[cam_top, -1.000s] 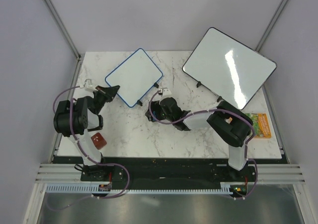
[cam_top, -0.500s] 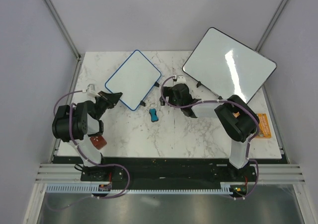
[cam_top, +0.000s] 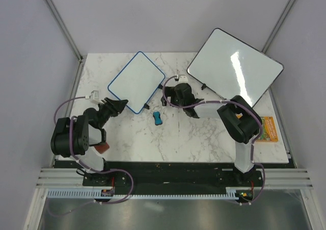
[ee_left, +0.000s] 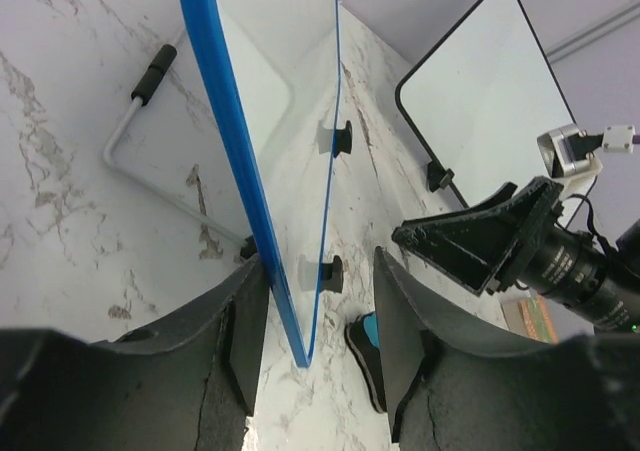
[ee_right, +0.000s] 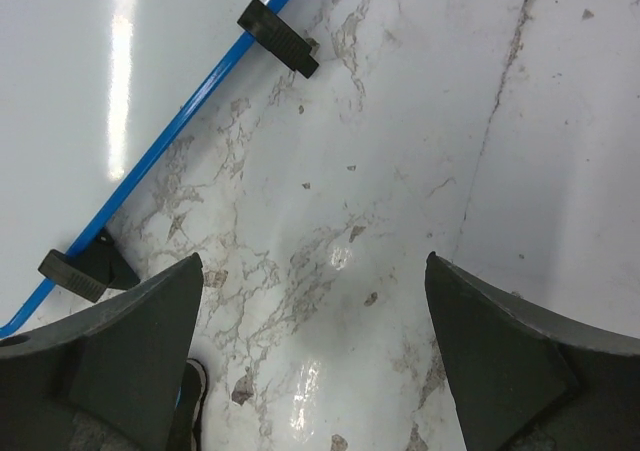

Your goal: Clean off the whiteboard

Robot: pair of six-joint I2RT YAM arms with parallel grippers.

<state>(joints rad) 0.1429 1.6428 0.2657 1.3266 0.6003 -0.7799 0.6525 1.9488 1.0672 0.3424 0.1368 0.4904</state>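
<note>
Eraser (cam_top: 158,119) now lies released on the tabletop (cam_top: 204,138) beside the clean-looking whiteboard (cam_top: 136,81). Right end effector (ee_right: 315,356) has spread empty near it; left end effector (ee_left: 320,341) straddles its rim, spread. Erasing seems done.

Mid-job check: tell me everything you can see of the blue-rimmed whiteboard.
The whiteboard is a small rectangle with a thin blue rim, rounded corners and a glossy white face showing no marks. Two small black feet stick out from its near-right edge. It sits turned diagonally at the far left-centre of the marble table, apart from the larger black-rimmed board. The left pincer straddles its near corner; a gap shows beside one finger, so it looks unclamped.
</note>
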